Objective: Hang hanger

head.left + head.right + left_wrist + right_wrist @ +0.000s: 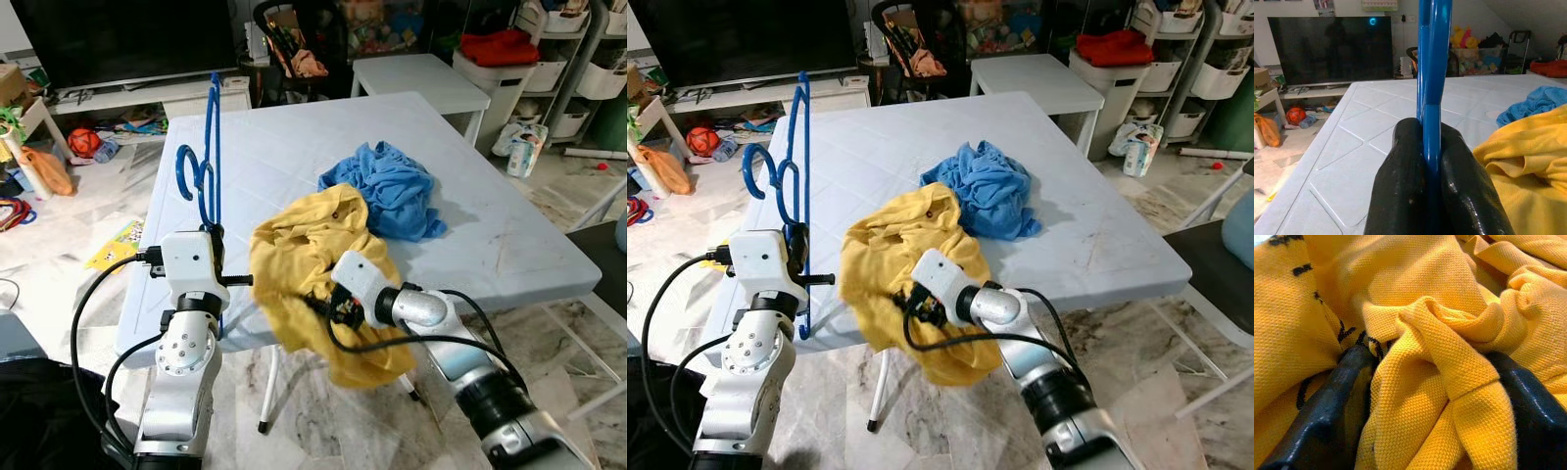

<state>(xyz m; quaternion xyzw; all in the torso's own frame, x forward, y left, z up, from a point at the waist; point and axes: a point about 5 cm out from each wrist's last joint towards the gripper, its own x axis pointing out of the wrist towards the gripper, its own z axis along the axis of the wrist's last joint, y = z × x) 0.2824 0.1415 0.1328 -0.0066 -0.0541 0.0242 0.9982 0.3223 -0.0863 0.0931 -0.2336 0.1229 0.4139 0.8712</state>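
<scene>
In the left wrist view the blue hanger (1434,58) runs out past the top edge, so its hook is cut off there, and its lower part is hidden between the black fingers (1400,186). In the right wrist view the right gripper's fingertips (1327,406) are buried in folds of the yellow shirt (1415,308). At lower centre of the left eye view that shirt (304,264) drapes over the table's (490,225) near edge, perhaps covering the right gripper (328,305).

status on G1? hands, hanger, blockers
Left hand shut on blue hanger, held upright over table edge. Right hand open on yellow shirt, half off table. Blue cloth behind shirt.
</scene>
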